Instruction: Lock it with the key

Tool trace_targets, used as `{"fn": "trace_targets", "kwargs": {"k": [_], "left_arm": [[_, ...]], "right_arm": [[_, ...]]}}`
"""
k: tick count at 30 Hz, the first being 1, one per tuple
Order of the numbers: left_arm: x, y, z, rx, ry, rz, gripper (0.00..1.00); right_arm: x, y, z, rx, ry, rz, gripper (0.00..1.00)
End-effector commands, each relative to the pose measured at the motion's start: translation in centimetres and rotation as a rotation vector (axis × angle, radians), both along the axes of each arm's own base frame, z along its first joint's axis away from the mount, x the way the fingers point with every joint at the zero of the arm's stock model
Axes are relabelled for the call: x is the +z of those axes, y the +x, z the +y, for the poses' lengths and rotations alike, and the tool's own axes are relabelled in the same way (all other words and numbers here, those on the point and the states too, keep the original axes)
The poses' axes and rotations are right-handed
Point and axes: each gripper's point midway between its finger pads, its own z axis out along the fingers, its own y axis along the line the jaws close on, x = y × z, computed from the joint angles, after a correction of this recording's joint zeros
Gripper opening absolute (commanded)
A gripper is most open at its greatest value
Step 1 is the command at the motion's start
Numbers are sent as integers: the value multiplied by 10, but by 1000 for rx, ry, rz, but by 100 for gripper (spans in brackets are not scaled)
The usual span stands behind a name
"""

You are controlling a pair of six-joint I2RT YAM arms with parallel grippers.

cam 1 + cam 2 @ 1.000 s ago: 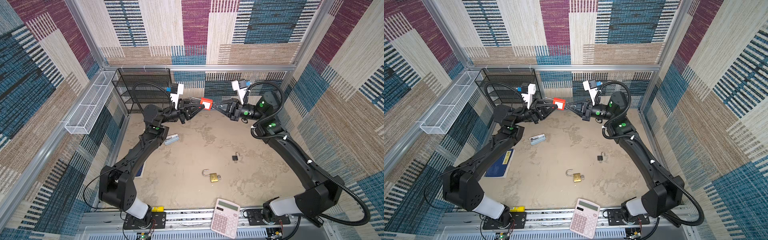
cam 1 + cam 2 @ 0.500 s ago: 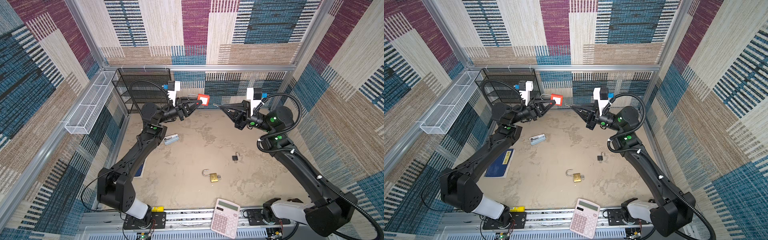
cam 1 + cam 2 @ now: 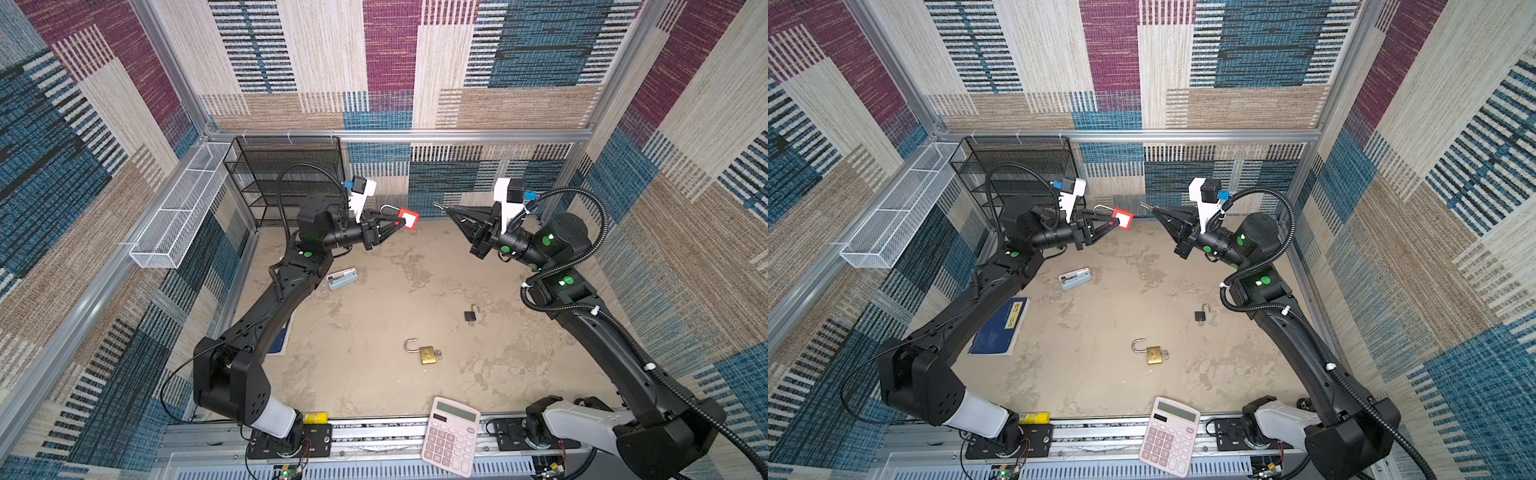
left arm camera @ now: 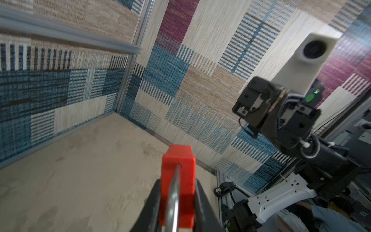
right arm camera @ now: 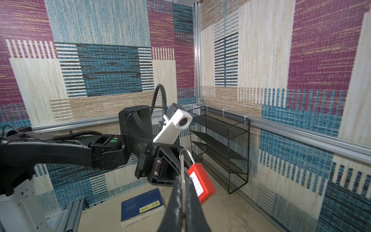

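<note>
Backing off since a second ago, the right gripper (image 3: 453, 212) is now sitting apart from the lock (image 3: 409, 219), where its key (image 3: 439, 205) was all but touching the red body. The left gripper (image 3: 394, 223) is carrying the lock a little lower than before. Both pairs of fingers are clamping: the left fingers (image 4: 149, 202) are squeezing the lock's red body by its sides, the shackle running back between them. The right ones are pinching together on the key, its blade poking out past the tips. From the right fingertips the lock is lying ahead across a clear gap (both are hanging in the air, resting on nothing). The key's long axis is pointing roughly toward the lock, slightly off. What the coming move is turning on I cannot make out, nor can I make out the keyway.
</note>
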Motion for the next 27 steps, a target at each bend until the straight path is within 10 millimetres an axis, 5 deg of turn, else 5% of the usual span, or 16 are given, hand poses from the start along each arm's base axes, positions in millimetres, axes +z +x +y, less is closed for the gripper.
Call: {"fn": "trace_targets", "kwargs": {"k": [1,10,20,27], "left_arm": [[-75,-8,0,-8,231,66,0],[-188,-48,8,-135,668,208,0],[-267,-70,33,-301,960,304,0],[-299,-74,46,-420,1085,366,0]], "right_arm": [[-17,17,-13,-142,-65,26,0],[-63,30,-23,-242,-193,110,0],[-59,27,-30,-278,-215,83,0],[-58,26,-32,-290,-226,81,0]]}}
